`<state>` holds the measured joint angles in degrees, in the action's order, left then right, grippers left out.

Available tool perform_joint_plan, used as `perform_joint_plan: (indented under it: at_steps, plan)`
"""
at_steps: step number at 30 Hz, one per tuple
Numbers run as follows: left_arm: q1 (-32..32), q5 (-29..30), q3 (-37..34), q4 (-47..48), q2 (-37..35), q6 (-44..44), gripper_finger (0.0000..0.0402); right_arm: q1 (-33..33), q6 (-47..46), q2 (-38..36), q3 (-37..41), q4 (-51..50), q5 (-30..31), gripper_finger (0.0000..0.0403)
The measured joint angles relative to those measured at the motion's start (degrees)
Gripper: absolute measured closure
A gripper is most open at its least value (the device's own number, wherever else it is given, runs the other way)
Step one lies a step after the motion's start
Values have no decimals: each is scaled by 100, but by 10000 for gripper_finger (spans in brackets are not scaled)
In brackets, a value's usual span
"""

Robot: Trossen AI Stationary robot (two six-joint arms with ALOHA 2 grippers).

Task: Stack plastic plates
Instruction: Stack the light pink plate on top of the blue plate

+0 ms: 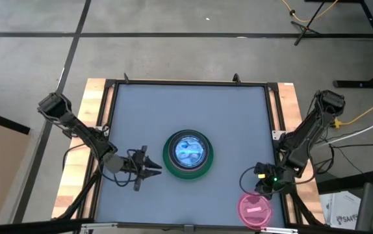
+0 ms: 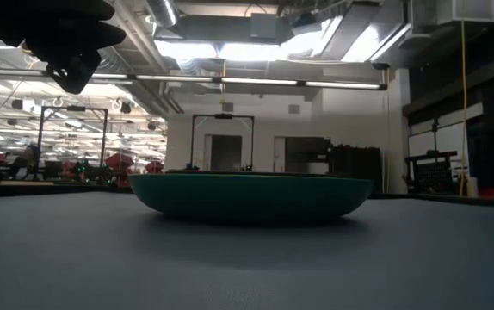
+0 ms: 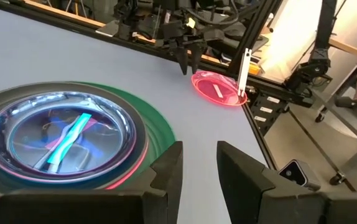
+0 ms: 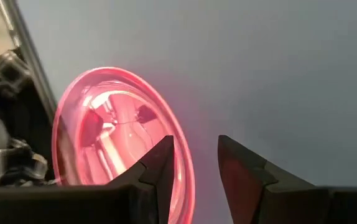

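A stack of plates (image 1: 186, 154) sits at the table's middle: the large dark green plate (image 3: 157, 127) is at the bottom, with several smaller ones nested in it and a translucent blue one (image 3: 66, 134) on top. One translucent magenta plate (image 1: 256, 208) lies flat near the table's right near corner. My right gripper (image 4: 196, 171) is open just over that plate's far rim (image 4: 185, 155), one finger over the inside, one outside. My left gripper (image 3: 200, 168) hovers open just left of the stack (image 2: 247, 196), above the table.
A dark metal frame (image 1: 186, 83) borders the grey table top, with wooden strips (image 1: 82, 149) outside it on both sides. The magenta plate lies close to the right frame rail (image 3: 244, 62). Bare table surface stretches around the stack, far and near.
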<state>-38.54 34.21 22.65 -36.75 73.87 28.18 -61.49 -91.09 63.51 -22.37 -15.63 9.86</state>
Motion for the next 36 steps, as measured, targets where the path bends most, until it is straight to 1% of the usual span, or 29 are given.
perform_joint_plan:
  at_steps: [5,10,16,29,36]
  plan:
    - [0,42,0,0,2,-4,310,0,-2,274,0,-11,-96,286]
    - [0,50,0,0,0,-4,310,0,31,488,0,354,-160,286]
    - [0,121,0,0,2,-26,310,0,24,717,-14,385,-243,286]
    - [0,117,0,0,1,-24,310,2,17,709,-12,367,-294,286]
    - [0,112,0,0,1,-20,310,2,31,507,9,260,-142,286]
